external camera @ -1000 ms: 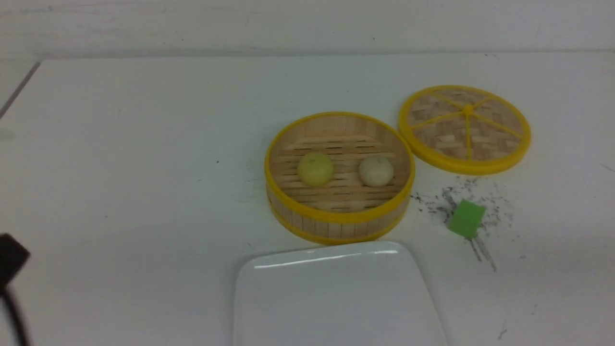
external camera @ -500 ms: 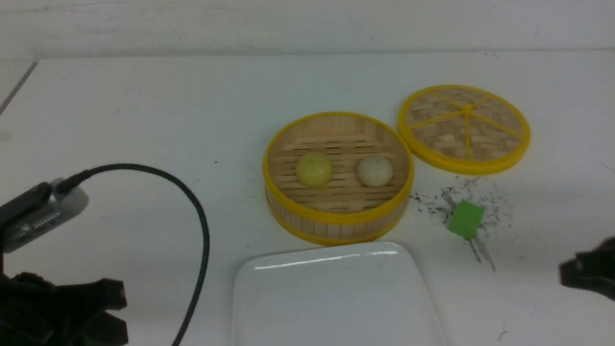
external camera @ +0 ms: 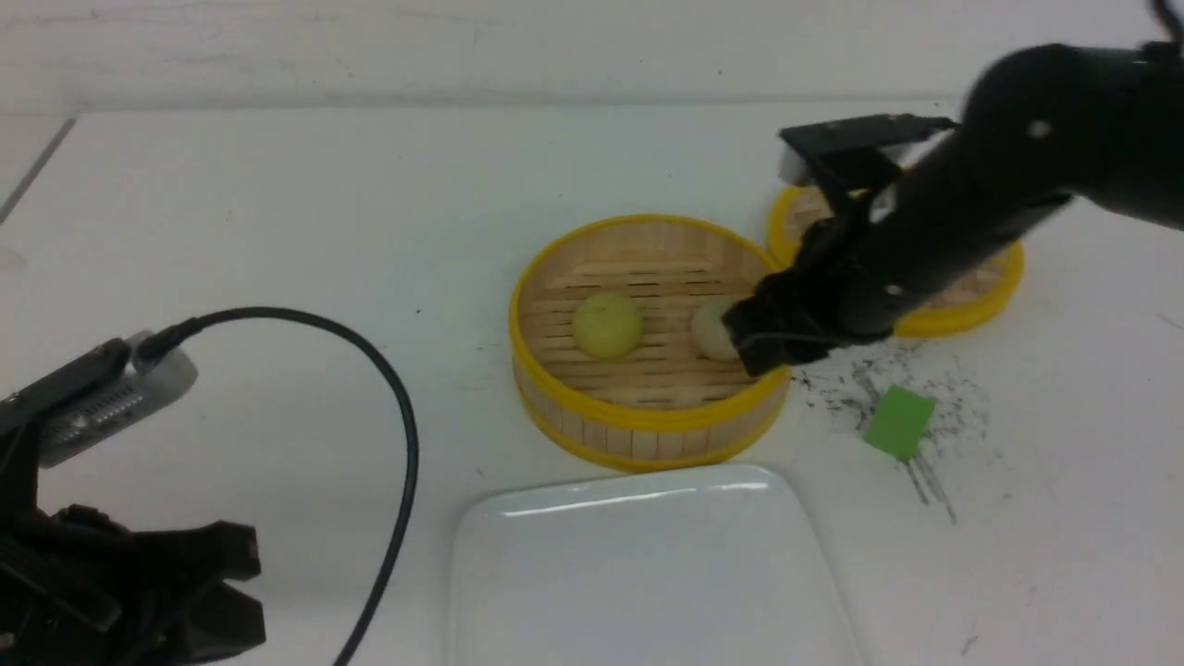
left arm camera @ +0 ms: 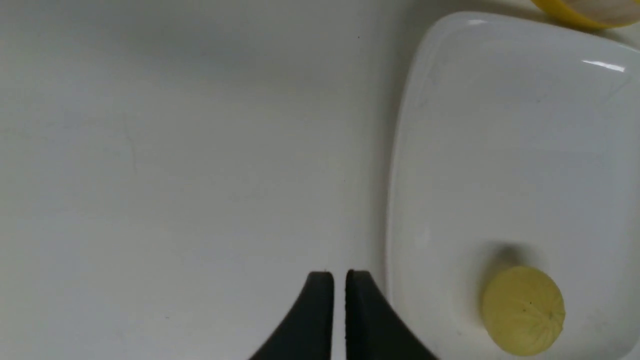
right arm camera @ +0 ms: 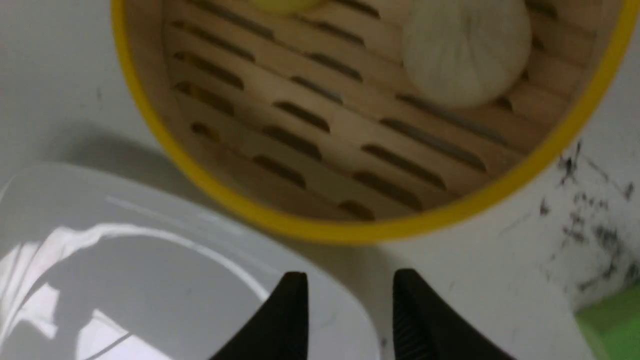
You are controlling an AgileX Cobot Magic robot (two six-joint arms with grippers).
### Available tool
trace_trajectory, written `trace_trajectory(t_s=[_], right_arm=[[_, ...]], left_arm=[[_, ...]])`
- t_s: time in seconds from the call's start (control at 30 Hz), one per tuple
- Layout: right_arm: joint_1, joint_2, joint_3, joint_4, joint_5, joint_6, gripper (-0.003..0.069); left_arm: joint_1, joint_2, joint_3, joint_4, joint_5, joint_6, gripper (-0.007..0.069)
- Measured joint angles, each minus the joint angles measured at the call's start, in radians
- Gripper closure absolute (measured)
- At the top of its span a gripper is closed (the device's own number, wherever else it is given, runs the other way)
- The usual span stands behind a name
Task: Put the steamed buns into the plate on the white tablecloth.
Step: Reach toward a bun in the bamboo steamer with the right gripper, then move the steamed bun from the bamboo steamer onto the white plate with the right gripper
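Right arm: the right arm (external camera: 971,213) comes in from the upper right and slopes down across the lid (external camera: 943,322) to the right side of the steamer (external camera: 647,421). In the front view its tip hides part of the pale bun (right arm camera: 465,55).
Right gripper: the right gripper (right arm camera: 350,300) has its fingers parted with a clear gap and nothing between them.
Left arm: the left arm (external camera: 111,583) sits low at the near left over the cloth (external camera: 277,203), with a cable (external camera: 398,416) looping from its wrist camera.
Left gripper: the left gripper (left arm camera: 339,285) is closed to a thin slit and empty. Its wrist view shows it next to the rim of the plate (external camera: 647,573).
Pale bun: it lies in the steamer's right half, ahead of the right fingertips and not between them.
Yellow bun: the yellow bun (external camera: 607,326) is in the steamer, left of the pale bun and apart from it, clear of both grippers.
Second yellow bun: the second yellow bun (left arm camera: 523,310) is on the plate at the end away from the steamer. It shows only in the left wrist view.
Plate: it lies on the cloth just in front of the steamer.
Block: the green block (external camera: 897,422) lies on the cloth right of the steamer, among dark specks.
Change: half a second ago the right arm was only a dark shape at the right edge; now it is over the steamer and covers part of the lid. The left arm has shifted slightly. The steamer's buns, plate, lid and block have not moved.
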Motion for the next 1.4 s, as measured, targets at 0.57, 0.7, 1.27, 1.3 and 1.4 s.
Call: trace_trajectory(t_s=[0.57, 0.7, 1.27, 1.3, 1.4], right_arm=[[0.014, 0.333, -0.307, -0.283, -0.054, 0.258, 0.0445], [0.014, 0.327, -0.308, -0.285, -0.050, 0.259, 0.0627], [0.161, -0.288, 0.031, -0.223, 0.191, 0.262, 0.0637], [0.194, -0.323, 0.119, -0.206, 0.157, 0.277, 0.0637], [0.268, -0.360, 0.322, -0.178, 0.022, 0.294, 0.0637]], left_arm=[[0.000, 0.000, 0.000, -0.030, -0.021, 0.010, 0.0341], [0.000, 0.000, 0.000, -0.028, -0.022, 0.010, 0.0359], [0.000, 0.000, 0.000, -0.025, -0.022, 0.010, 0.0382], [0.000, 0.000, 0.000, -0.025, -0.025, 0.010, 0.0382], [0.000, 0.000, 0.000, -0.025, -0.033, 0.010, 0.0382]])
